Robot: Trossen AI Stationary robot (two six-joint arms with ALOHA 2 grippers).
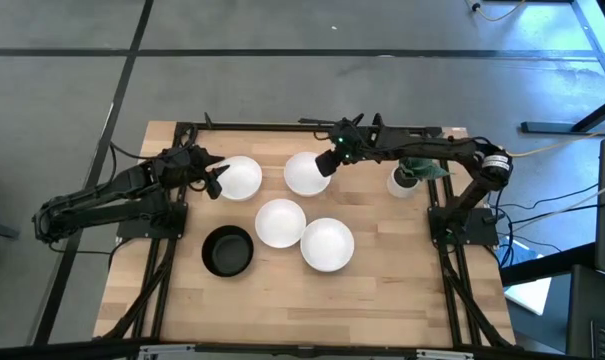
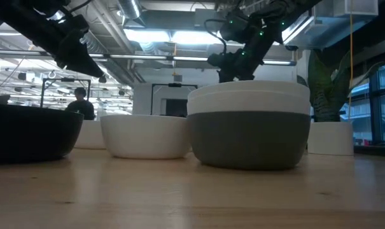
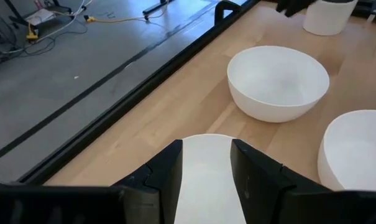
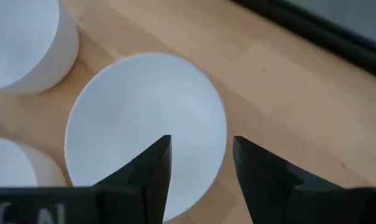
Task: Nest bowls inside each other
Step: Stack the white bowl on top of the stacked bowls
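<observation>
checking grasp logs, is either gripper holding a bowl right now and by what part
Nothing is held. The left gripper is open above a white bowl, and the right gripper is open above another white bowl, neither gripping a rim.

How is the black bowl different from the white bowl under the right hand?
The black bowl is dark; the white bowl under the right hand is white. The black bowl sits at the table's near left side with no hand near it; the white bowl sits at the far edge, with open fingers above its rim. Both are round, upright and similar in size.
</observation>
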